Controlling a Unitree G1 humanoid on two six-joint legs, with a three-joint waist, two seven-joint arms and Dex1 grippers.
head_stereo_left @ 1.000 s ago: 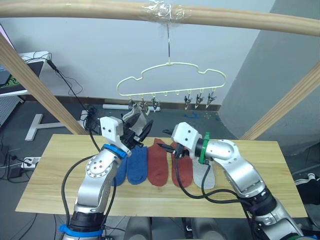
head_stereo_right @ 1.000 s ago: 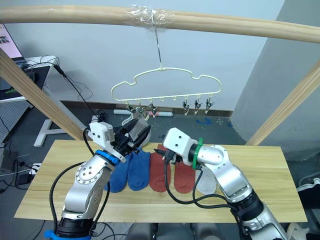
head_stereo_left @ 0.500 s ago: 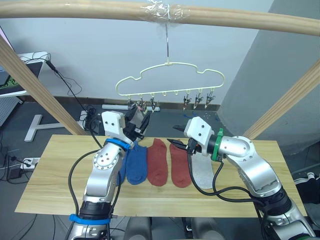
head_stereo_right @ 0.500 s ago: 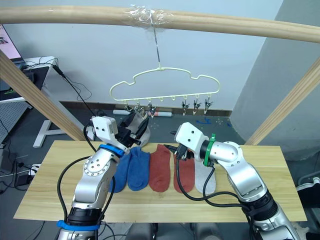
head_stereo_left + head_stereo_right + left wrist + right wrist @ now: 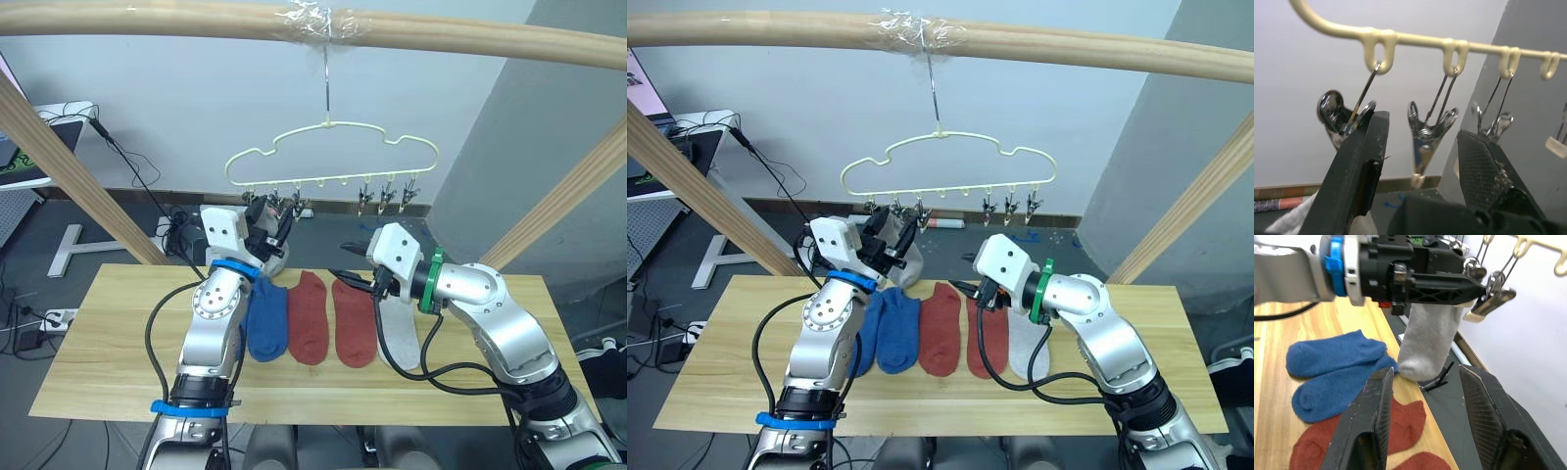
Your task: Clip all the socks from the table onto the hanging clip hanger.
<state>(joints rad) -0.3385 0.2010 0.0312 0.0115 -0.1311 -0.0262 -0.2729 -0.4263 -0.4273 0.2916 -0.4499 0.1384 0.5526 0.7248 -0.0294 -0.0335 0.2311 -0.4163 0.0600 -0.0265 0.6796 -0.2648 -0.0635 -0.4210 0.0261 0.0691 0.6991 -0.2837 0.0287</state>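
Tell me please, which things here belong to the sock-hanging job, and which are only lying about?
Job:
- hanger with clips
- grey sock hanging by the left gripper
- blue socks, red socks and a grey sock on the table
- right gripper, open

Lying about:
- pole frame
- cables on the floor

My left tool is still up with the grey sock near the hanger's clips; my right tool has lifted off the table.
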